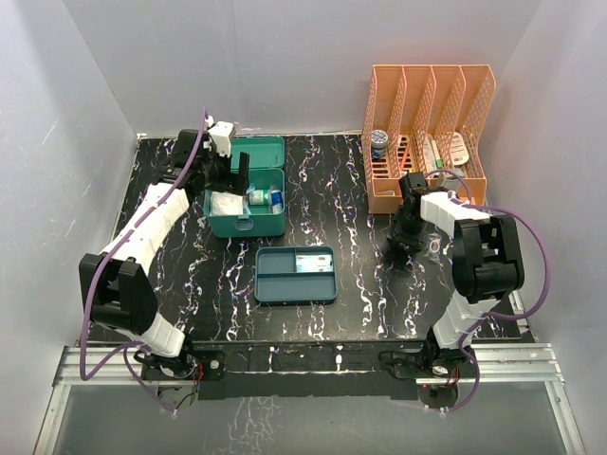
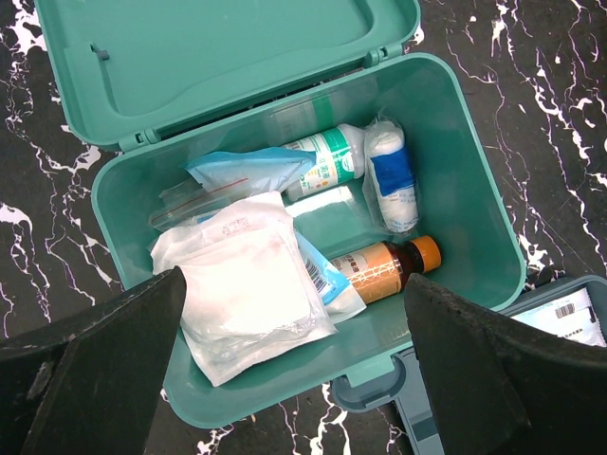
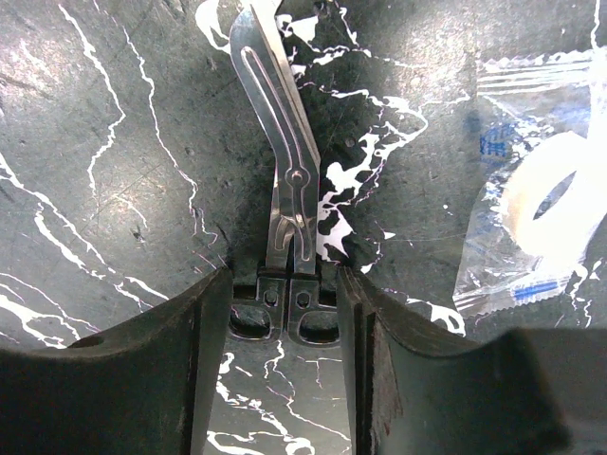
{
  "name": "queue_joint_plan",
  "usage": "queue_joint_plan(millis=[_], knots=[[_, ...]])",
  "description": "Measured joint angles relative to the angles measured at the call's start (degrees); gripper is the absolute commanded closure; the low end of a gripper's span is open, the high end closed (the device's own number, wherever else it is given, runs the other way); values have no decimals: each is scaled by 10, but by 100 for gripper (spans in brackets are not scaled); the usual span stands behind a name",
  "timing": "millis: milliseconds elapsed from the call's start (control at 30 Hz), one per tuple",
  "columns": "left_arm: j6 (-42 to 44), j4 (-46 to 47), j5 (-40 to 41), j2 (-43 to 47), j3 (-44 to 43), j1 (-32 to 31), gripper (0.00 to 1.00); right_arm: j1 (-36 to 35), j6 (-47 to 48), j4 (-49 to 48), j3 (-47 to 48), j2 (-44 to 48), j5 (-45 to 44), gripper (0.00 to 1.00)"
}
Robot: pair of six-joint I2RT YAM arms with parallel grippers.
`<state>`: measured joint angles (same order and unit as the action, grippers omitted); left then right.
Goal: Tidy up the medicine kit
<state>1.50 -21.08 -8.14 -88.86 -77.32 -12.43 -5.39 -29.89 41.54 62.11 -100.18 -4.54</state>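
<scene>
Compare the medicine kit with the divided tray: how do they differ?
The medicine kit is deep, hinged lid open, crowded with bottles and gauze; the divided tray is shallow, lidless, holding one flat packet. The kit is lighter green, the tray darker blue-teal. Both are rounded rectangles.

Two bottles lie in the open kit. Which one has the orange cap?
The amber bottle, nearer the latch side of the kit. The other bottle, back by the hinge, is white with green print.

On the scissors [image 3: 289, 180] I see the handle loops between my jaws — the bagged roll [image 3: 517, 204] runs off frame
</scene>
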Motion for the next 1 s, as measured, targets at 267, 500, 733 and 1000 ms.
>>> queue_joint_plan(millis=[267,500,733,1000], knots=[[2,-2,0,0,-8,0,1,2,0,4,2,-1,0,56],[4,-2,0,0,-8,0,1,2,0,8,4,-3,0,55],[5,-2,0,0,-8,0,1,2,13,8,4,-3,3,56],[5,-2,0,0,-8,0,1,2,26,4,-2,1,4,58]])
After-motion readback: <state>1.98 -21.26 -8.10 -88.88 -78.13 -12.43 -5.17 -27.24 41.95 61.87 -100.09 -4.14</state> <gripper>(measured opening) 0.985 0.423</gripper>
